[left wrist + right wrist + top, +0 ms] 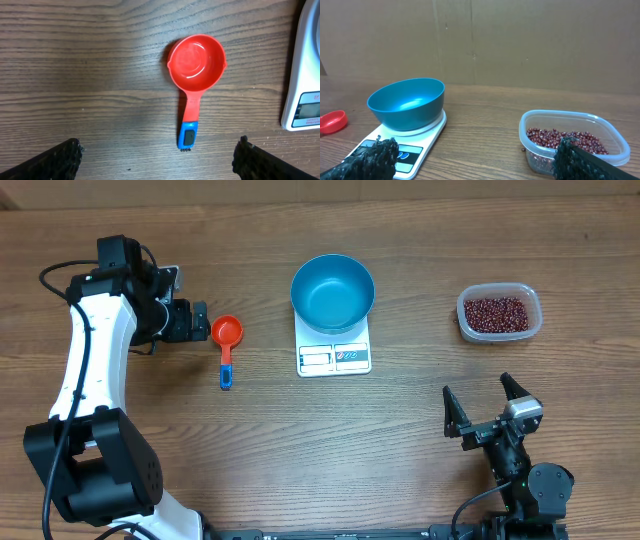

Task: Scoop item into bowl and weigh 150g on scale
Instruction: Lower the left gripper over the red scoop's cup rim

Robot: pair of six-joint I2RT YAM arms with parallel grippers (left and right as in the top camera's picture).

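Note:
The blue bowl (333, 292) stands empty on the white scale (334, 357) at the table's middle. Dark red beans (496, 311) fill a clear plastic tub (530, 330) at the right. A red scoop (227, 332) with a blue handle end lies left of the scale. My left gripper (198, 321) is open just left of the scoop; in the left wrist view the scoop (196, 62) lies ahead of the wide-apart fingers, untouched by the gripper (159, 145). My right gripper (476, 386) stands open near the front right, facing the bowl (406, 102), the scale (427, 135) and the beans (565, 139).
A single stray bean (522, 149) lies on the wooden table beside the tub (615, 145). A cardboard wall (520, 40) closes off the back of the table. The scale's edge (302, 75) shows at the right of the left wrist view.

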